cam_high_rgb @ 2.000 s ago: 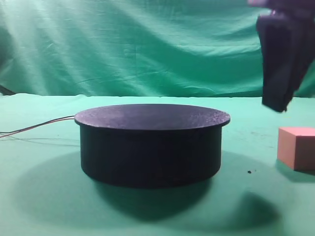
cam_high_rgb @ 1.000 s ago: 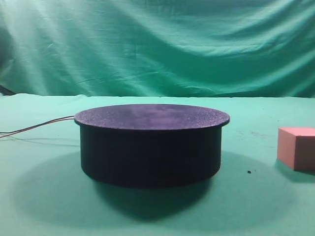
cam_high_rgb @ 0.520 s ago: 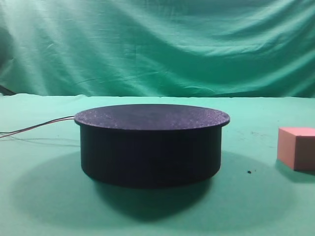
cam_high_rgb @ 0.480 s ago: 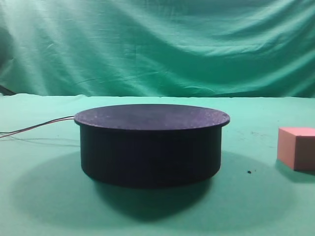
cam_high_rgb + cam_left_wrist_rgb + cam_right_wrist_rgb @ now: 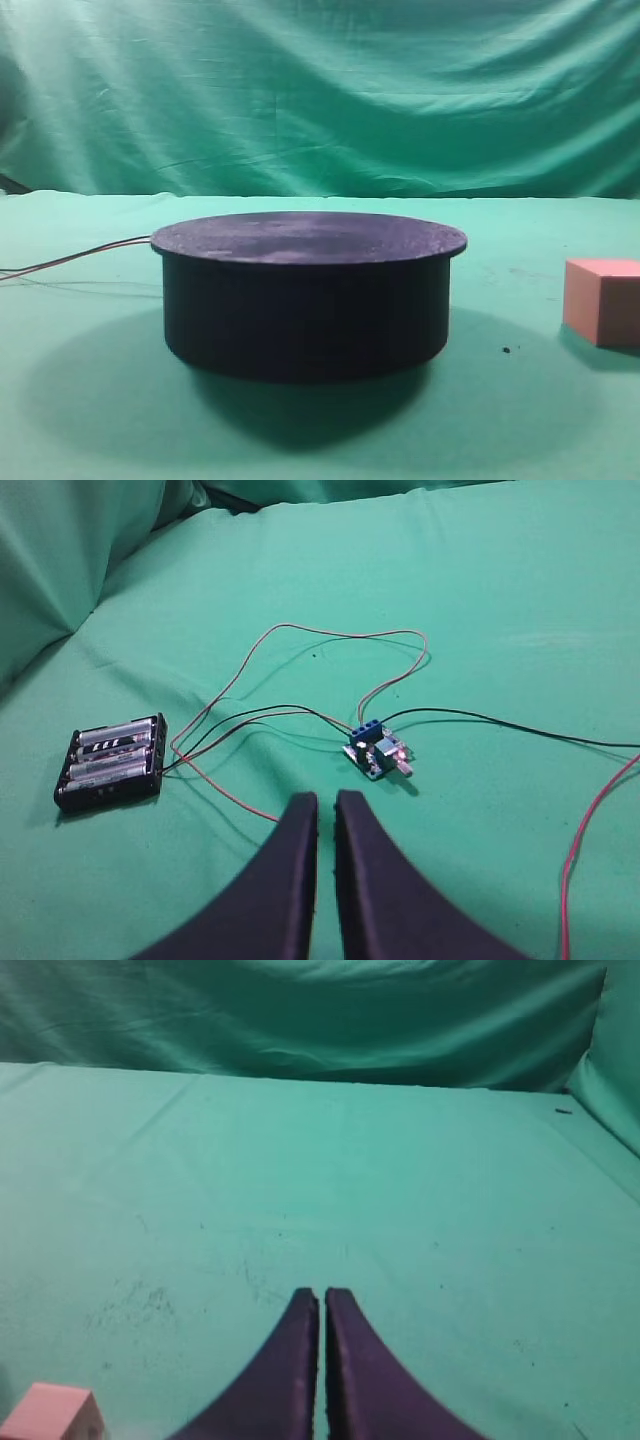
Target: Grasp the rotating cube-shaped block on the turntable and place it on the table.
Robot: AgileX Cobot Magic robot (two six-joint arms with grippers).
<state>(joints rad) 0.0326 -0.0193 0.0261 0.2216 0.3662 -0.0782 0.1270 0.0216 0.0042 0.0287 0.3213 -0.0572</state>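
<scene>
The right tool [image 5: 321, 1300] is closed on nothing, raised over bare desk [image 5: 400, 1180], the cube-shaped block [image 5: 50, 1412] resting at its 8 o'clock, off the turntable [image 5: 308, 290]. The left tool [image 5: 325, 805], likewise closed and empty, hovers above wires. Judged complete, so the arms need only stay clear.
</scene>
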